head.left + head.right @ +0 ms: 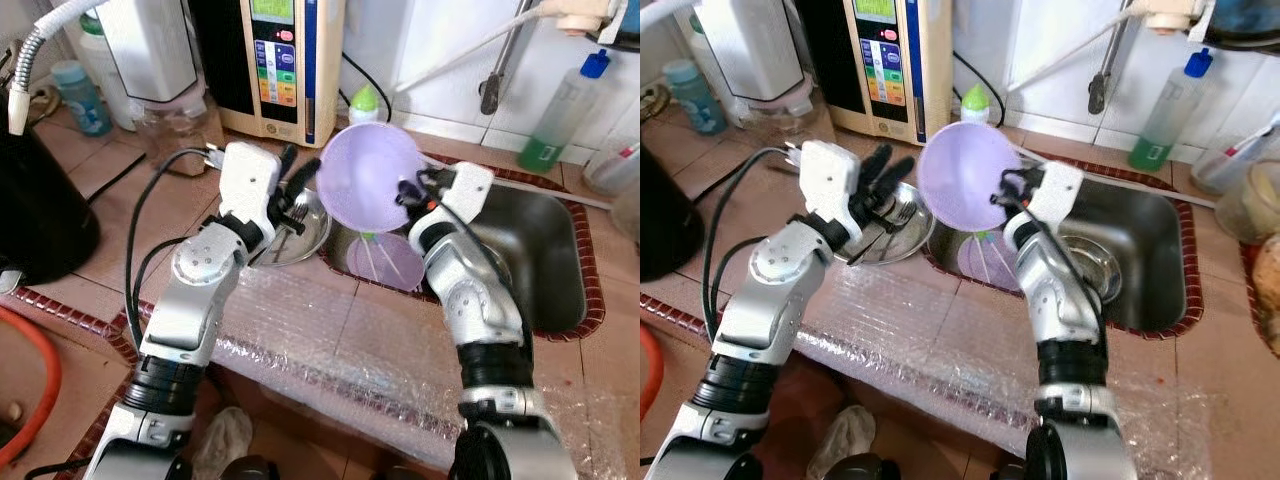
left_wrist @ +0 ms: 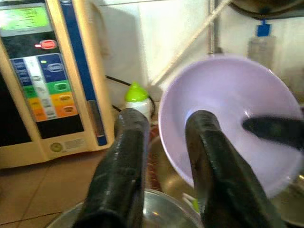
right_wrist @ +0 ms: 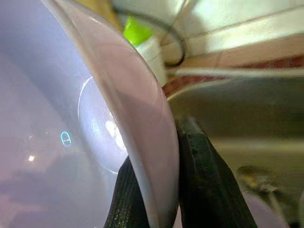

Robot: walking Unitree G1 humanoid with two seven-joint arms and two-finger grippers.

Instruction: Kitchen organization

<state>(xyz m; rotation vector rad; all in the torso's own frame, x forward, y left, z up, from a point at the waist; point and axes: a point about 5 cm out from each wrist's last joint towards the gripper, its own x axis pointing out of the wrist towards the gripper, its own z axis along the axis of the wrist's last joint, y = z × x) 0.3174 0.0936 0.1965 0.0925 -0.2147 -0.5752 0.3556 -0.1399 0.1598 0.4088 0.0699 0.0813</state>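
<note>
The right gripper (image 1: pixel 408 190) pinches the purple bowl's (image 1: pixel 365 176) rim, tilted over the sink (image 1: pixel 545 262), probably to drain, while the left gripper (image 1: pixel 296 200) waits with fingers narrowly parted above the steel dish (image 1: pixel 312 236).

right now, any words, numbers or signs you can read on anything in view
Nothing reads as whole words.
Cream and blue countertop appliance: green display and coloured button labels, too blurred to read.
Translucent purple plastic bowl, pinched at the rim by the right gripper: a small teal mark like "A", uncertain.
Green-capped white bottle: no legible label.
</note>
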